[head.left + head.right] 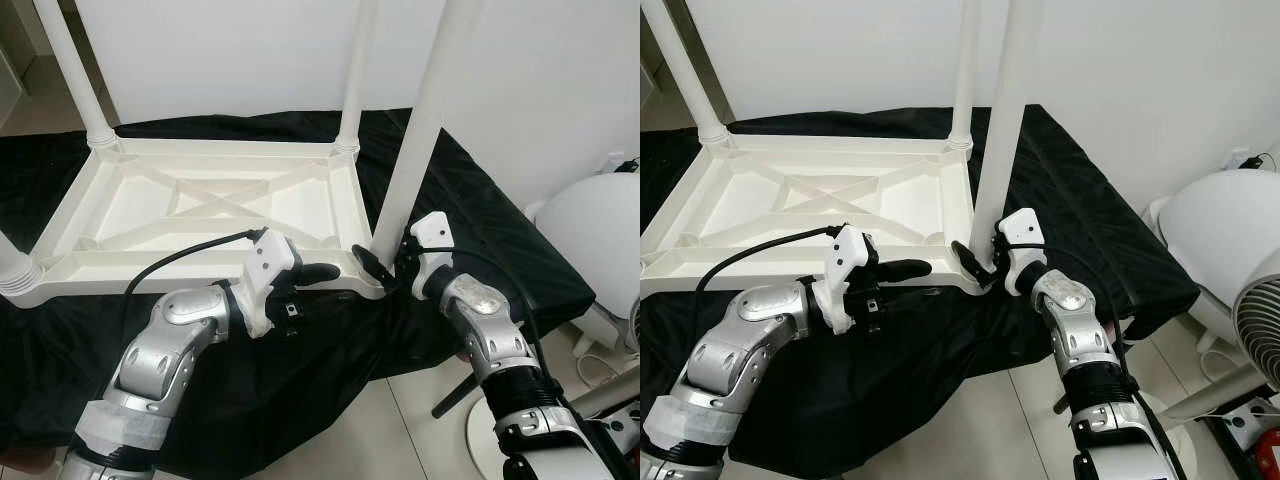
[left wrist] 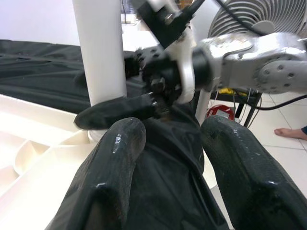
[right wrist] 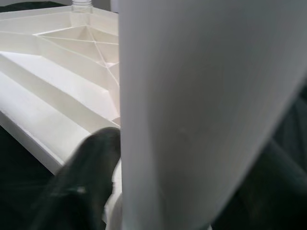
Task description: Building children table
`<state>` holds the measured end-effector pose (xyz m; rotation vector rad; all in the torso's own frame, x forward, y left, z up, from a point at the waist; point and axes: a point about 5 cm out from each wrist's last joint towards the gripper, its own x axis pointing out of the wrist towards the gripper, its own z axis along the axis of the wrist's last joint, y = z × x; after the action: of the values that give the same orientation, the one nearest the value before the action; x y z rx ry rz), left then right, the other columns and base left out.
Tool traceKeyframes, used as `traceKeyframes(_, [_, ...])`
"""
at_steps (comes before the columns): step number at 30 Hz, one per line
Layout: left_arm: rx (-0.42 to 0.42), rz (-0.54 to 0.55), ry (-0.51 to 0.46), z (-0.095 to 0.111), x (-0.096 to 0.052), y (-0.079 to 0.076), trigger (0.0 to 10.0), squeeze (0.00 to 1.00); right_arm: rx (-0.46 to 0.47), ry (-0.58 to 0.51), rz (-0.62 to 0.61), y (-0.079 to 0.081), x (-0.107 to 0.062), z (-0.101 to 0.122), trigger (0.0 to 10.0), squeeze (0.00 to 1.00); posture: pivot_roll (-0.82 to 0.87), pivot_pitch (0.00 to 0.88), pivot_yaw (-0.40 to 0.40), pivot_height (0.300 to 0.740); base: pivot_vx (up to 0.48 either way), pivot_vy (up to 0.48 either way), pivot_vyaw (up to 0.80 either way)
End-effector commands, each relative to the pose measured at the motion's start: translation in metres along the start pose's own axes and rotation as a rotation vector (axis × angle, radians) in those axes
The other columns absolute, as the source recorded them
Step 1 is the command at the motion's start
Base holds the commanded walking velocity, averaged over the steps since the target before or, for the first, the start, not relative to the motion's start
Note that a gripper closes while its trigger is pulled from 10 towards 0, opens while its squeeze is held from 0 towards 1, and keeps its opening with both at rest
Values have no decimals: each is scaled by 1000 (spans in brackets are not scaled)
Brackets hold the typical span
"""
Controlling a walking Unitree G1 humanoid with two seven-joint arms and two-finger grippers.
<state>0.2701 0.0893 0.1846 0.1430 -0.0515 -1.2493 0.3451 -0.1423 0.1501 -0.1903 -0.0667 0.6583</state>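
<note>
White plastic children's table (image 1: 200, 205) upside down on a black cloth (image 1: 470, 215) over a low worktop, ribbed underside up, legs pointing upward. Near right corner of the tabletop close to the worktop's near edge. Fourth leg (image 1: 415, 140) upright in that corner's socket. Right claw (image 1: 385, 268) clenched on the base of this leg, one black finger (image 3: 84, 177) on either side, touching it. Left claw (image 1: 312, 285) just beside the tabletop's near rim, pointing toward the same corner, fingers (image 2: 112, 163) spread apart and grasping nothing, black cloth between them. Far-right leg (image 1: 355, 70) and far-left leg (image 1: 75, 70) upright in their sockets; near-left leg (image 1: 12, 262) at the picture's edge. White fan (image 1: 1255, 320) on the floor beyond the worktop's right edge.
</note>
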Motion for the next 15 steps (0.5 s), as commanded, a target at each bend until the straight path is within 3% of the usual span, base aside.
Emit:
traceKeyframes(1, [-1, 75, 10, 0, 1, 5, 10000, 0, 3, -10, 22, -1, 4, 2, 0, 0, 50, 40, -12, 740, 0, 0, 0])
traceKeyframes(11, [-1, 77, 10, 0, -1, 4, 10000, 0, 39, 31, 111, 7, 6, -10, 0, 0, 51, 45, -13, 740, 0, 0, 0])
traceKeyframes(12, [1, 77, 11, 0, -1, 4, 10000, 0, 54, 29, 108, 7, 5, -10, 10000, 0, 48, 46, -12, 740, 0, 0, 0])
traceKeyframes(15, [1, 76, 10, 0, -1, 4, 10000, 0, 69, 23, 101, 7, 5, -10, 10000, 0, 45, 45, -10, 740, 0, 0, 0])
